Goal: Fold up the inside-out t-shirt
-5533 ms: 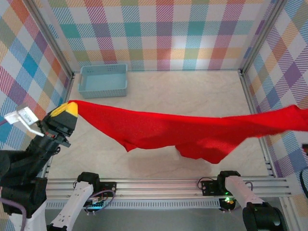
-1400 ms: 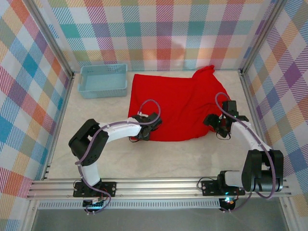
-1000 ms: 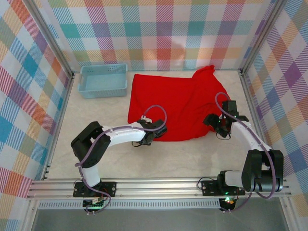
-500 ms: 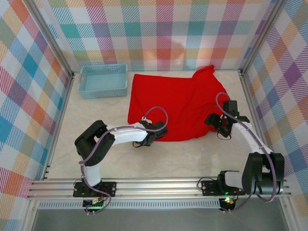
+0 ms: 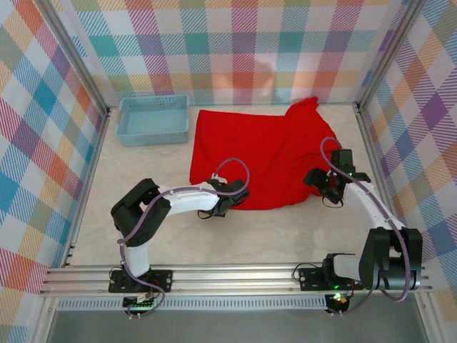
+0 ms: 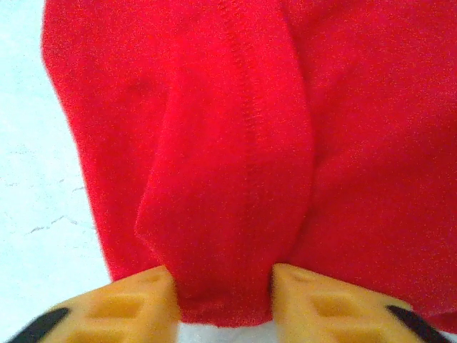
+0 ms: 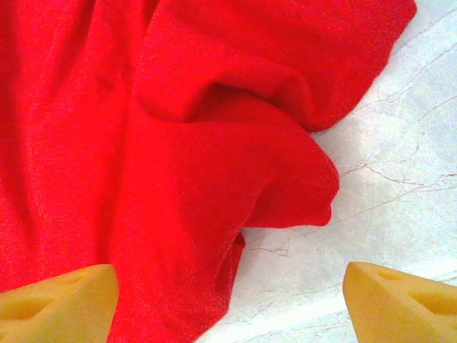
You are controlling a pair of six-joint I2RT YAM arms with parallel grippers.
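Observation:
The inside-out t-shirt point(image 5: 264, 153) is bright red and lies spread on the table's far middle, one corner rising against the back wall. My left gripper point(image 5: 227, 205) sits at its near left hem. In the left wrist view the left gripper point(image 6: 223, 300) has its yellow fingers point(image 6: 136, 304) pressed on both sides of a raised fold of the t-shirt point(image 6: 235, 143) with a seam along it. My right gripper point(image 5: 319, 187) is at the near right corner. In the right wrist view the right gripper point(image 7: 228, 300) stands wide open over the rumpled t-shirt point(image 7: 178, 143) edge and bare table.
A light-blue plastic basket point(image 5: 153, 119) stands at the back left, just left of the shirt. Plaid walls close in the back and both sides. Pale marbled table point(image 5: 285, 236) lies bare between the shirt and the near rail point(image 5: 235, 275).
The left gripper's fingers have drawn together on the hem and bunched it into a fold. The right arm has come down, and the shirt, held stretched in the air before, now lies spread on the table.

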